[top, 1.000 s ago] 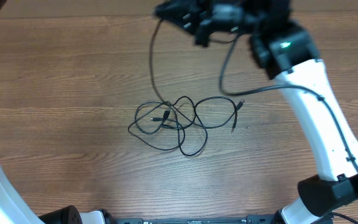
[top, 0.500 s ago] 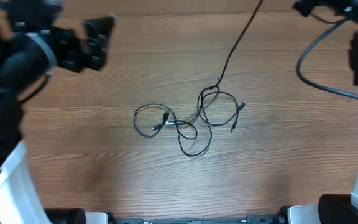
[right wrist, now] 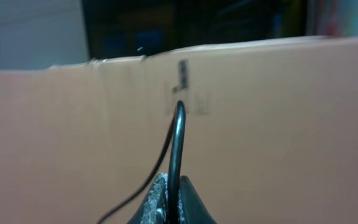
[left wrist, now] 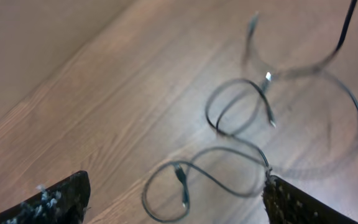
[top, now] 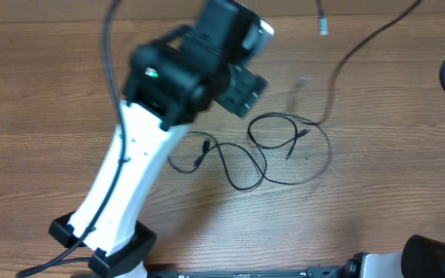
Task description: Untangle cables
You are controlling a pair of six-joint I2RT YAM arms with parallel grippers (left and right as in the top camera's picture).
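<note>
Overhead view. I see the thin black cables (top: pixel 263 164) lying on the brown wood-grain table (top: pixel 377 216), close to its centre and a little toward 3 o'clock. They form several loose open loops that cross one another. One small plug end (top: pixel 205 144) lies at the 9 o'clock edge of the loops, and another (top: pixel 304 133) at the 3 o'clock edge. One strand (top: pixel 354 52) leaves the loops and runs toward 1 o'clock, out of the picture. The white and black left arm (top: pixel 130 177) reaches in from 7 o'clock. Its black wrist is above the table at the 11 o'clock side of the loops.

Left wrist view. The left gripper (left wrist: pixel 174 186) is spread wide, with its two dark fingers (left wrist: pixel 55 199) at the 7 and 5 o'clock corners. It holds nothing. The cables (left wrist: pixel 241 142) lie on the table beyond it, apart from the fingers, with one loop and its plug (left wrist: pixel 180 177) between the fingertips as the camera sees it. Whether the 5 o'clock fingertip touches the cord passing beside it, I cannot tell.

Right wrist view. The right gripper (right wrist: pixel 173 202) is closed tight on a single strand of the cables (right wrist: pixel 178 143). The strand rises toward 12 o'clock and then curves back down toward 7 o'clock. Behind it stands a plain brown cardboard wall (right wrist: pixel 278 124).
</note>
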